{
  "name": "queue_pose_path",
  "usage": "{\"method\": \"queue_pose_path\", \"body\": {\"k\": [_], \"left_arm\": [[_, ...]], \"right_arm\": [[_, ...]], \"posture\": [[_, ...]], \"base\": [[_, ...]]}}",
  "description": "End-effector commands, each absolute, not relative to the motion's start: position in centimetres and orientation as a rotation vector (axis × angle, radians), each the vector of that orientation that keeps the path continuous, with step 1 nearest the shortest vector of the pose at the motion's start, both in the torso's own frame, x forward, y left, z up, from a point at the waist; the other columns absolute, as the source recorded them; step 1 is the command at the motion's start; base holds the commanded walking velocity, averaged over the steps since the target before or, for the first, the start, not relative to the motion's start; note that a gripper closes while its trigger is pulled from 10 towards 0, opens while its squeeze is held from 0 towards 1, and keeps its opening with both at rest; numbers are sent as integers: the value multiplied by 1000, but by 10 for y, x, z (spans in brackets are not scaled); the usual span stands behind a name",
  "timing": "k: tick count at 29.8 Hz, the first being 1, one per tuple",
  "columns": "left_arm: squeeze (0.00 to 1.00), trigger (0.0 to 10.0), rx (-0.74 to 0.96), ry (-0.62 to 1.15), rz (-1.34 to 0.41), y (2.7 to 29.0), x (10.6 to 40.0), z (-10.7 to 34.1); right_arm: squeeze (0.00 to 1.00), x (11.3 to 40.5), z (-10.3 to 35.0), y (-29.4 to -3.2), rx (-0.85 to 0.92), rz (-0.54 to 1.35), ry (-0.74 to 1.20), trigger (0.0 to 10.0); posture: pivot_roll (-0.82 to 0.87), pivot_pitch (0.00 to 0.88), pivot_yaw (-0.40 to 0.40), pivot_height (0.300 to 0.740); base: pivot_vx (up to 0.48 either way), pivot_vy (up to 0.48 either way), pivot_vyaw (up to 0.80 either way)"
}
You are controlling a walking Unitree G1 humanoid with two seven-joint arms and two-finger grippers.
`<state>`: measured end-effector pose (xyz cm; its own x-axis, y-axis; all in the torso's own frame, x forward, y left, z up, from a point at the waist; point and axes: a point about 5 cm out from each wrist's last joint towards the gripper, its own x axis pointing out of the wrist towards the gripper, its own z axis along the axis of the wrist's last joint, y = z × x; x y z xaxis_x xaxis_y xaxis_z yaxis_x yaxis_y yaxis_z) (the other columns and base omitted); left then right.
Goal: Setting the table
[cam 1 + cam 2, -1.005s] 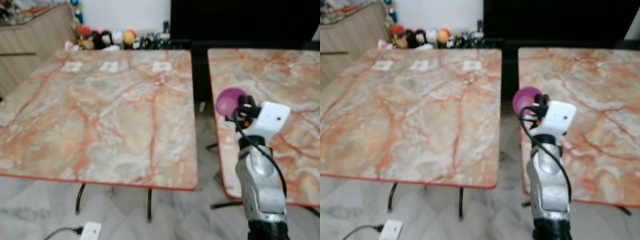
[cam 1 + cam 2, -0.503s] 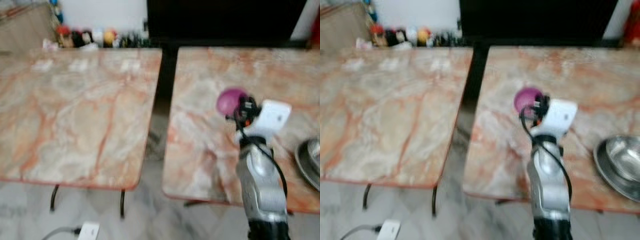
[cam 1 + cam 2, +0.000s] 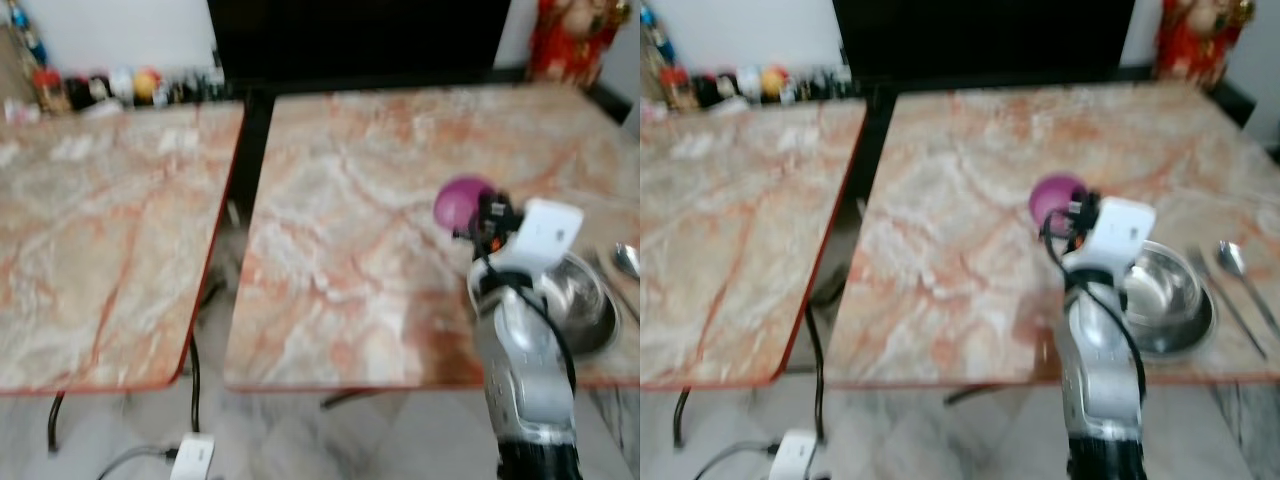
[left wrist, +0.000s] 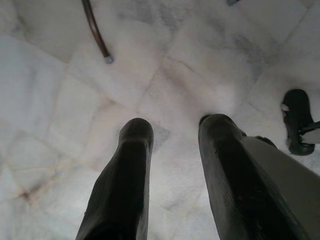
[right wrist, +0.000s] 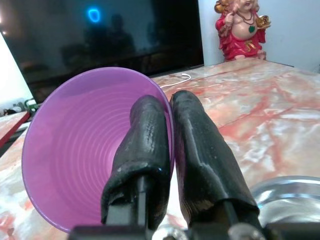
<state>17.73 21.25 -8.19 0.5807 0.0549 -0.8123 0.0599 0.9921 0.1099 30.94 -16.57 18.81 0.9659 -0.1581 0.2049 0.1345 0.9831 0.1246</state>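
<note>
Swinging rightward, the camera brings a steel bowl [image 3: 1165, 295] and spoon [image 3: 1232, 258] into view; the right pincer [image 5: 167, 150] pinches a purple cup's [image 5: 85, 145] rim above the marble table [image 3: 350, 250] (left pincer [image 4: 172, 135] spread, over floor).

The right arm [image 3: 522, 385] rises upright from the lower edge of the head views, silver forearm topped by a white wrist housing [image 3: 547, 231]. Its right gripper [image 5: 169, 150] is pinched tight, the two black fingers [image 5: 145, 145] pressed nearly together on the rim of a purple cup [image 5: 75, 145], one finger inside and one outside. The left gripper [image 4: 172, 145] hangs low, pointing down, its fingers [image 4: 127, 175] parted and holding nothing, so far as the wrist view shows.
</note>
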Motion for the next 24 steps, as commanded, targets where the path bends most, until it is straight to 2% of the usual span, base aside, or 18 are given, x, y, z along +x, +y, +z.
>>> {"method": "queue_pose_path", "body": {"k": [1, 4, 5, 11, 20, 24], "left_arm": [[0, 10000, 140, 979, 11, 217, 171, -84], [0, 10000, 139, 980, 10, 217, 171, -84], [0, 10000, 138, 981, 12, 220, 170, -84], [0, 10000, 137, 980, 17, 225, 169, -83], [0, 10000, 131, 978, 21, 223, 169, -84], [0, 10000, 131, 980, 20, 222, 168, -84]], "right_arm": [[0, 311, 190, -160, 101, -114, -211, 10000], [0, 312, 188, -160, 87, -110, -188, 10000], [0, 320, 180, -161, 69, -119, -117, 10000], [0, 341, 169, -160, 58, -121, 10, 10000], [0, 368, 181, -164, 61, -143, 63, 10000], [0, 370, 183, -167, 73, -169, 82, 10000]], "posture": [[-156, 63, 72, 740], [-158, 63, 71, 740], [-160, 63, 74, 740], [-158, 65, 76, 740], [-147, 68, 72, 740], [-147, 71, 71, 740]], "base": [[0, 0, 0], [0, 0, 0], [0, 0, 0], [0, 0, 0], [0, 0, 0], [0, 0, 0]]}}
